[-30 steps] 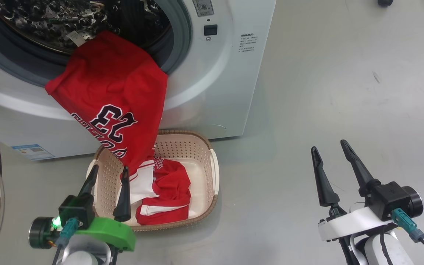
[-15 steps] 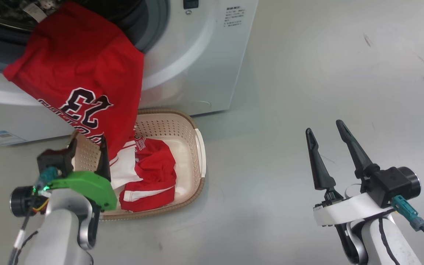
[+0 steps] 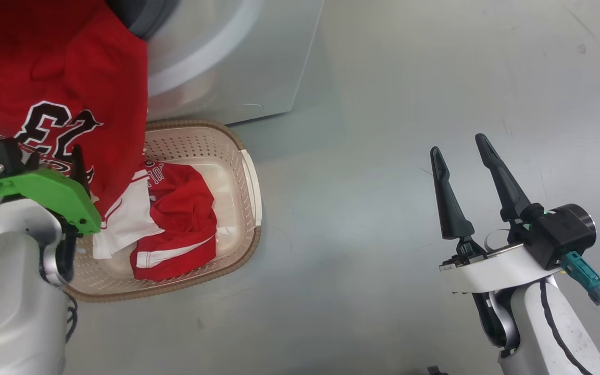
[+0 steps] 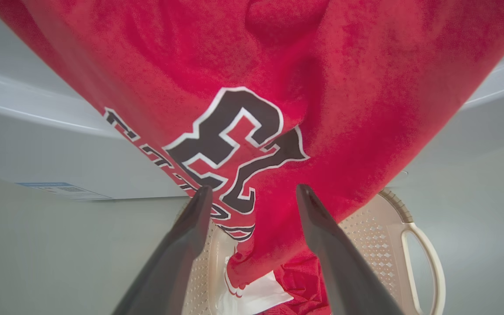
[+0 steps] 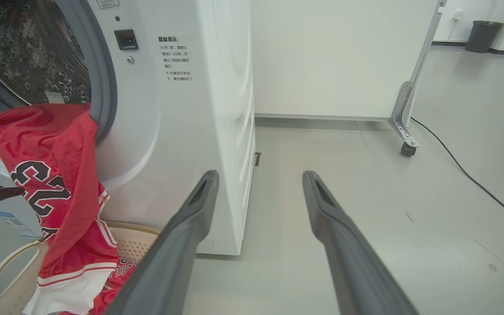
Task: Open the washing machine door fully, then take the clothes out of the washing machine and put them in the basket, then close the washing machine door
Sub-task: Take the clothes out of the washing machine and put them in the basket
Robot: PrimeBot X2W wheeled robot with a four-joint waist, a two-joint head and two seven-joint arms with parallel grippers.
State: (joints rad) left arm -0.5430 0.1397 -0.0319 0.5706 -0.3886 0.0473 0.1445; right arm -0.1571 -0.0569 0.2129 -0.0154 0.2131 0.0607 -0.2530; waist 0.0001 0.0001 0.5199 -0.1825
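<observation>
Left gripper [image 4: 254, 188] spread wide, nothing pinched, tips close before red jersey [image 3: 60, 67], at foot of its "23". Jersey drapes out of washing machine [image 3: 227, 57] mouth, hem down in basket [image 3: 250, 177]. Second red garment [image 3: 180, 219] crumpled inside basket. Right gripper [image 3: 458, 145] spread too, empty, well apart over grey floor [image 3: 362, 156].

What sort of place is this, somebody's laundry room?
Probably not a home: it looks like a lab or test hall staged for laundry. A washing machine stands on a bare grey floor beside a wheeled white partition, with a loose cable trailing past.
</observation>
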